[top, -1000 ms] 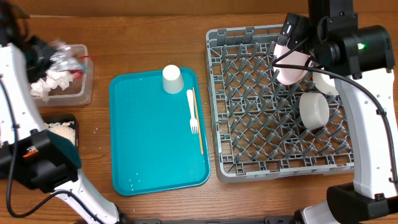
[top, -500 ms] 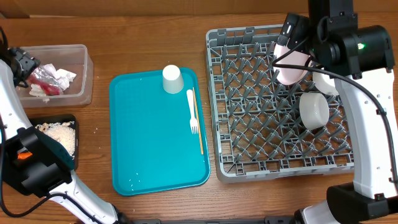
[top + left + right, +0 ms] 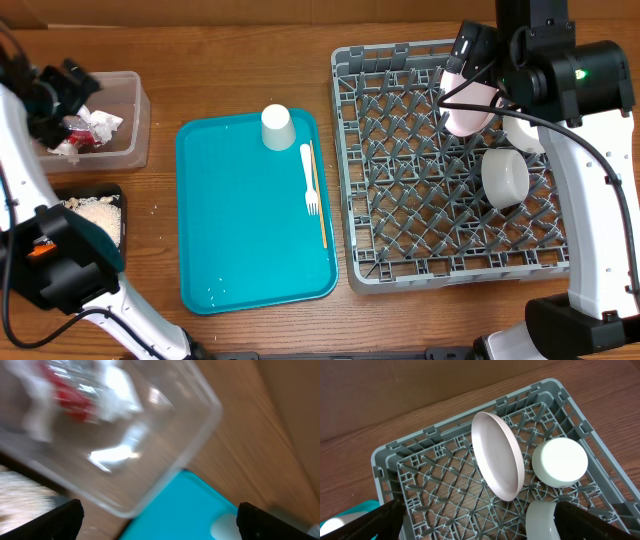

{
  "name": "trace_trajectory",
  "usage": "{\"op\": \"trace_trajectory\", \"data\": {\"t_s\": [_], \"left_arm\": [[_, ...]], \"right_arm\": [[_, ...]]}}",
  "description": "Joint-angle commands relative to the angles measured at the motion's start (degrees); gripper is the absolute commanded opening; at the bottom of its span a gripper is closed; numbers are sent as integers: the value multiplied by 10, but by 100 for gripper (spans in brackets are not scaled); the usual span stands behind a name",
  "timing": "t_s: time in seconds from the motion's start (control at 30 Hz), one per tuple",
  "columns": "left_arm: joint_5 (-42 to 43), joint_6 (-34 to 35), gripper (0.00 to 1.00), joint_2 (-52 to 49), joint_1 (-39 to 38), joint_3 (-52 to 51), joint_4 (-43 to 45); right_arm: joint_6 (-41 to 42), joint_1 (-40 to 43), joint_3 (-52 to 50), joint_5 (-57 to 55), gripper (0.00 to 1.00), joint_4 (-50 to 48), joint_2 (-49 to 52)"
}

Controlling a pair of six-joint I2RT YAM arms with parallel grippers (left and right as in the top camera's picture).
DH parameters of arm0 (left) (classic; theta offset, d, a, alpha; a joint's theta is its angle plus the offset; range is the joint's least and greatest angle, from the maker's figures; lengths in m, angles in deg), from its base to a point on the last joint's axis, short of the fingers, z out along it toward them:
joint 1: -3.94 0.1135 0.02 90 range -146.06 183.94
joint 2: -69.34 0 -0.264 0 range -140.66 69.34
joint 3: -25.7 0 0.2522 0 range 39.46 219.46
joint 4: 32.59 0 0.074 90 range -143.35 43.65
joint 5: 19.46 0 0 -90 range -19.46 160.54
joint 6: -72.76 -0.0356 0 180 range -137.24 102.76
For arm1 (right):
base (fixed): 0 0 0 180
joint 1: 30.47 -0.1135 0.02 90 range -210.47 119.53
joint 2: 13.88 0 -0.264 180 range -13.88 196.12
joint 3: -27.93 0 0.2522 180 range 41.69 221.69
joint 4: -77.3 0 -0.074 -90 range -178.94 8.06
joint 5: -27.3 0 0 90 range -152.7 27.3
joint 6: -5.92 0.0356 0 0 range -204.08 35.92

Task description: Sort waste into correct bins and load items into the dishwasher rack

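Wrapper [image 3: 84,126] now in tub [image 3: 116,151] — blurred from left wrist.

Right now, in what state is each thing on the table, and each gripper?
pink plate, on edge in the dishwasher rack
one bowl, upside down in the rack
other bowl, tilted in the rack
cup, on the teal tray, not loaded
clear tub, holds napkin and wrapper
black tray, holds pale scraps
left gripper, open, empty
right gripper, open, empty

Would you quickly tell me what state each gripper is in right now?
Left gripper: jaws open, holding nothing.
Right gripper: jaws open, holding nothing.
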Motion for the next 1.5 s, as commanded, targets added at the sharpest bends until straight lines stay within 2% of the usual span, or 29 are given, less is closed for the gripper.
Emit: {"op": "trace_trajectory", "data": {"t_s": [0.0, 0.07, 0.3, 0.37, 0.53, 0.73, 1.17, 1.47], "left_arm": [[88, -50, 100, 2, -58, 14, -4], [73, -72, 100, 2, -97, 14, -3], [-137, -74, 100, 2, -251, 14, 10], [-165, -75, 100, 2, -287, 14, 17], [-165, -80, 100, 2, -351, 14, 52], [-165, -100, 100, -14, -388, 14, 85], [-156, -98, 100, -119, -395, 14, 92], [-150, -98, 100, -125, -395, 14, 106]], "right_arm": [[3, 1, 4, -3, 100, -3, 0], [3, 1, 4, -3, 100, -3, 0], [3, 1, 4, -3, 100, -3, 0], [3, 1, 4, -3, 100, -3, 0], [3, 1, 4, -3, 100, -3, 0], [3, 1, 4, -3, 100, -3, 0], [3, 1, 4, -3, 100, -3, 0], [3, 1, 4, -3, 100, -3, 0]]}}
